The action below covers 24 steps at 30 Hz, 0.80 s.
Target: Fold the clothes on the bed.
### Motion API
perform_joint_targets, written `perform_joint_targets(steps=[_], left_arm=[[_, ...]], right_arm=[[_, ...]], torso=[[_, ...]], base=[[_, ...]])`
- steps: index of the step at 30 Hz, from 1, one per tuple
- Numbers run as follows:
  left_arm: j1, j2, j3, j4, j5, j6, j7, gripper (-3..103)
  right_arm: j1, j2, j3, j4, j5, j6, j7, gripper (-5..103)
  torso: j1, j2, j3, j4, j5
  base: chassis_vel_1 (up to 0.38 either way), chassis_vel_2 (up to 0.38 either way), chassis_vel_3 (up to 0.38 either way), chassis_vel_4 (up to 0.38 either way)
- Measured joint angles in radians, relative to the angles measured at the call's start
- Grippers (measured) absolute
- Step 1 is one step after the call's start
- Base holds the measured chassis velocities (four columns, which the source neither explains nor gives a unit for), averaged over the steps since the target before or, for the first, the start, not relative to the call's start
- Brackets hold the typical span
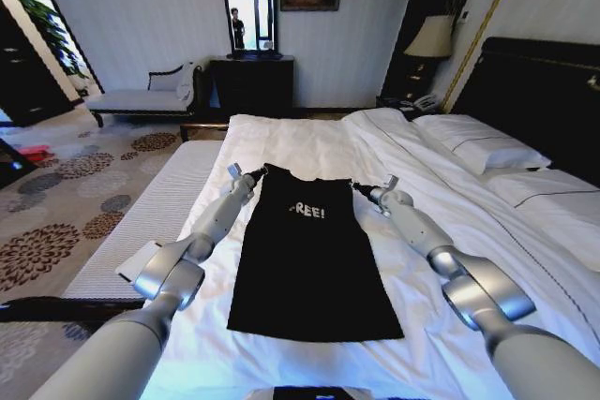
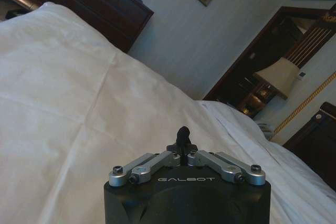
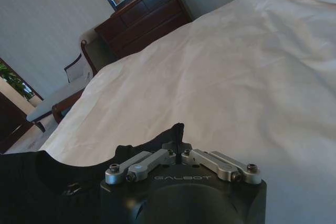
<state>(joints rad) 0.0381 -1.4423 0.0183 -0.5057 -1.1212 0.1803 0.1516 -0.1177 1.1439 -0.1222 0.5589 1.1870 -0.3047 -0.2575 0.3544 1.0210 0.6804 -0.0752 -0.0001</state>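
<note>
The left gripper (image 1: 255, 175) and right gripper (image 1: 361, 188) each pinch a shoulder corner of the black T-shirt (image 1: 307, 259), jaws closed on cloth. The shirt lies flat mid-bed (image 1: 309, 142), hem toward the robot. The fold looks barely begun; next, both corners likely need lifting evenly together.

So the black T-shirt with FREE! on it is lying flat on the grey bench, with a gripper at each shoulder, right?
Not quite: the black T-shirt lies flat on the white bed, as the head view shows. The grey bench stands apart by the far wall. The left gripper and right gripper are indeed at its shoulders.
</note>
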Motion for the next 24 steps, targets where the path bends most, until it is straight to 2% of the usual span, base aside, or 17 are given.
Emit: perform_joint_targets(steps=[8, 15, 18, 22, 24], left_arm=[[0.020, 0.009, 0.002, -0.030, 0.002, 0.003, -0.011, 1], [0.089, 0.028, 0.001, -0.136, -0.010, 0.003, -0.043, 1], [0.140, 0.073, 0.014, -0.233, -0.054, 0.003, -0.064, 1], [0.164, 0.099, 0.025, -0.292, -0.081, 0.004, -0.077, 1], [0.185, 0.119, 0.027, -0.343, -0.099, 0.004, -0.090, 1]], right_arm=[[-0.003, -0.016, -0.001, 0.007, 0.001, 0.007, 0.000, 0], [-0.052, -0.071, 0.027, 0.096, -0.002, 0.016, -0.002, 0], [-0.094, -0.125, 0.027, 0.152, -0.083, 0.059, -0.054, 0], [-0.115, -0.150, 0.030, 0.192, -0.084, 0.068, -0.069, 0], [-0.136, -0.169, 0.034, 0.226, -0.094, 0.088, -0.103, 0]], torso=[[0.000, 0.000, 0.000, -0.0003, 0.0000], [0.000, 0.000, 0.000, -0.0003, 0.0003], [0.000, 0.000, 0.000, -0.0005, 0.0002], [0.000, 0.000, 0.000, -0.0004, 0.0000], [0.000, 0.000, 0.000, -0.0001, 0.0000]], base=[[0.000, 0.000, 0.000, 0.000], [0.000, 0.000, 0.000, 0.000], [0.000, 0.000, 0.000, 0.000], [0.000, 0.000, 0.000, 0.000], [0.000, 0.000, 0.000, 0.000]])
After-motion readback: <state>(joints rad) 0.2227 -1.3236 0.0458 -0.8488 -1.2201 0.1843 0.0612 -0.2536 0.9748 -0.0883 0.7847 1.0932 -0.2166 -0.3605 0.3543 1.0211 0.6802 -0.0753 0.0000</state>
